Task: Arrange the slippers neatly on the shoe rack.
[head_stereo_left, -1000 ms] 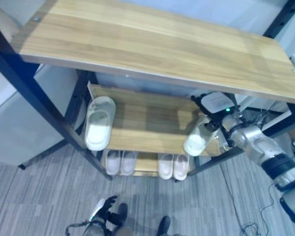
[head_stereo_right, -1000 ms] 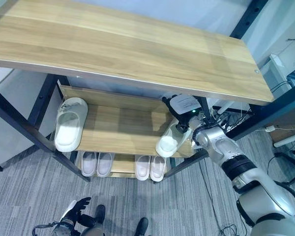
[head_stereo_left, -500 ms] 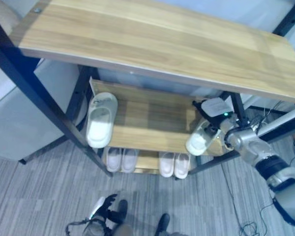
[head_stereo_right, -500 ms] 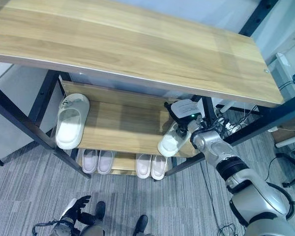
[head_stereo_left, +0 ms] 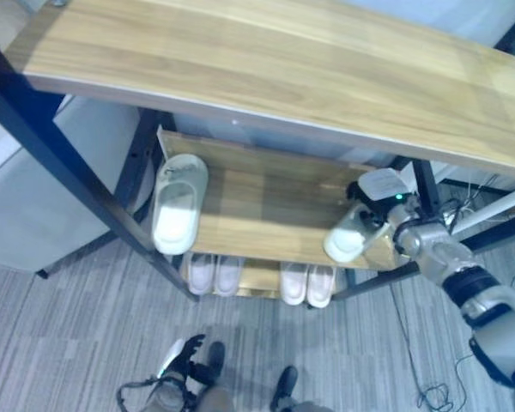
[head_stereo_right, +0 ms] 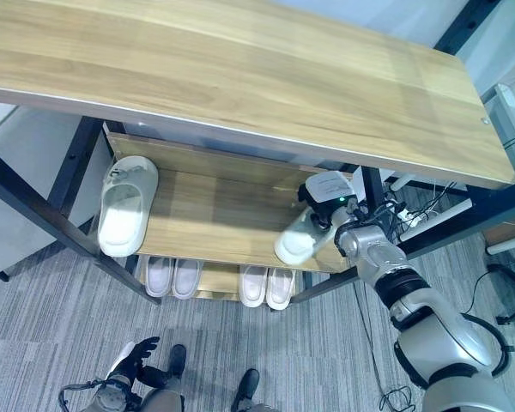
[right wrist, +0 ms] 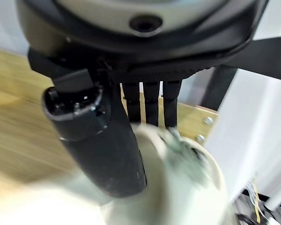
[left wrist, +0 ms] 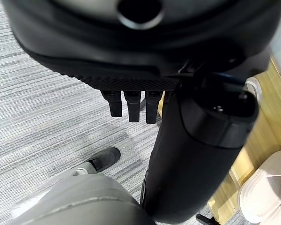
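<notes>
The shoe rack (head_stereo_left: 266, 64) has black metal posts and three boards of pale, streaked wood grain, the top one broad and bare. At the left end of the rack's middle shelf (head_stereo_left: 257, 210) lies a white slipper (head_stereo_left: 178, 215), smooth and rounded like moulded foam, its open band toward the back and its heel reaching past the front edge. Below that shelf, on the bottom board, two pairs of small white slippers stand side by side: a left pair (head_stereo_left: 211, 273) and a right pair (head_stereo_left: 307, 284), heels pointing forward. Low in front of the rack, over the floor, hangs the left hand (left wrist: 131, 101), dark and idle, its fingers hanging straight and relaxed with nothing between them. At the right end of the middle shelf a second white slipper (head_stereo_right: 298, 240) sits tilted at the front edge, its heel at the board's edge. The right hand (right wrist: 107, 136) grasps it: in the right wrist view the dark thumb presses along the slipper's pale, smooth upper while the fingers (right wrist: 150, 105) run down behind its band, so the slipper is pinched between them. The floor (head_stereo_left: 69, 343) around the rack is grey carpet with fine stripes, and a pale panel stands to the rack's left.
</notes>
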### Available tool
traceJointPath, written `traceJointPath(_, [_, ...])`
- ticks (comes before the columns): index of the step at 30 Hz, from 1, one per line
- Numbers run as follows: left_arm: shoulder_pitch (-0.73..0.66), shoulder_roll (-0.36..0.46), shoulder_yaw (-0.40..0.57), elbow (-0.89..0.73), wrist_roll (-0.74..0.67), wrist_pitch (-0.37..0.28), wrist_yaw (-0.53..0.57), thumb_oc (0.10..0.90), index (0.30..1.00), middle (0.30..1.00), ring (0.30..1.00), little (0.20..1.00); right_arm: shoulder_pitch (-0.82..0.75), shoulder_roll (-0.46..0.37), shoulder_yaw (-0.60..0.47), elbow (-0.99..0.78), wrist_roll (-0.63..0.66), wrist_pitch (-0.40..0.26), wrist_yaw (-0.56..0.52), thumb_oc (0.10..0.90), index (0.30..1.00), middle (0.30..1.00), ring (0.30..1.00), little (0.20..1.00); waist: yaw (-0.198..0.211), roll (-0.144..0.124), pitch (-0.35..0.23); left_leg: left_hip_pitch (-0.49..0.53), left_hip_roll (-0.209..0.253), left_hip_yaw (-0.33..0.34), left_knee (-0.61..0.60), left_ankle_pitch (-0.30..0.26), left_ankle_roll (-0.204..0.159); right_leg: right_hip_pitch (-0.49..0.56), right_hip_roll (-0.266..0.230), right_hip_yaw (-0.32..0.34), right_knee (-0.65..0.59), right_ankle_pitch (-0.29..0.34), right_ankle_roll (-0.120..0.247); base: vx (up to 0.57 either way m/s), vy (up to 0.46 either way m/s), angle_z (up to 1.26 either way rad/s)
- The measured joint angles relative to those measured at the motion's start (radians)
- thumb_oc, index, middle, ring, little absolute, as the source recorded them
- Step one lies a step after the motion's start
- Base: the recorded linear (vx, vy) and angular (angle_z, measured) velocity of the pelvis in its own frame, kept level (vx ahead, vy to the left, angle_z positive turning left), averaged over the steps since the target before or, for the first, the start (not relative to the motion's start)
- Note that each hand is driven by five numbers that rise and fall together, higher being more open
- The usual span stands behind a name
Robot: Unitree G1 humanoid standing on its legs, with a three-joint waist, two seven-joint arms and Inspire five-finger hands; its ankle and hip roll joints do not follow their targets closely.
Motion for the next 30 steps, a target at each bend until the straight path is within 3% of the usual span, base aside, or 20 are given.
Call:
traceJointPath(9, [0.000, -0.001, 0.000, 0.000, 0.000, 0.000, 0.001, 0.800, 0.900, 0.900, 0.900, 0.900, -0.011, 0.018, 0.000, -0.047, 0.009, 0.005, -0.001, 0.400, 0.300, 0.300, 0.300, 0.300, 0.000, 0.000, 0.000, 0.000, -0.006, -0.001, 0.000, 0.000, 0.001, 0.001, -0.005, -0.002, 0.000, 0.000, 0.000, 0.00, 0.000, 0.00])
traceJointPath(16, [0.001, -0.002, 0.000, -0.003, 0.001, -0.006, 0.002, 0.800, 0.900, 0.900, 0.900, 0.900, -0.013, 0.032, 0.000, -0.190, 0.009, -0.052, -0.032, 0.400, 0.300, 0.300, 0.300, 0.300, 0.009, 0.002, 0.000, -0.001, -0.006, -0.005, 0.000, 0.001, 0.002, 0.002, -0.004, -0.005, 0.000, 0.000, 0.000, 0.00, -0.005, 0.01])
traceJointPath(22, [0.003, -0.006, -0.001, -0.025, 0.001, -0.038, 0.027, 0.800, 0.900, 0.900, 0.900, 0.900, -0.082, 0.052, 0.076, -0.294, 0.002, -0.103, -0.081, 0.400, 0.300, 0.300, 0.300, 0.300, 0.062, 0.020, 0.013, -0.021, -0.007, -0.034, 0.000, 0.008, 0.003, -0.001, -0.004, -0.033, 0.000, -0.002, 0.001, 0.01, -0.045, 0.16])
traceJointPath(23, [0.003, -0.006, -0.001, -0.026, 0.001, -0.043, 0.039, 0.800, 0.900, 0.900, 0.900, 0.900, -0.088, 0.056, 0.077, -0.303, -0.010, -0.137, -0.103, 0.400, 0.300, 0.300, 0.300, 0.300, 0.067, 0.020, 0.014, -0.028, -0.007, -0.046, 0.000, 0.009, 0.003, -0.001, -0.004, -0.043, 0.000, -0.002, 0.001, 0.01, -0.058, 0.22])
traceJointPath(30, [-0.011, 0.008, -0.024, -0.034, 0.000, -0.073, 0.070, 0.800, 0.900, 0.900, 0.900, 0.900, -0.187, 0.060, 0.186, -0.241, -0.052, -0.137, -0.168, 0.400, 0.300, 0.300, 0.300, 0.300, 0.111, 0.012, 0.054, -0.053, -0.007, -0.064, 0.001, 0.020, 0.002, -0.017, -0.002, -0.059, 0.000, -0.003, 0.002, 0.01, -0.024, 0.07])
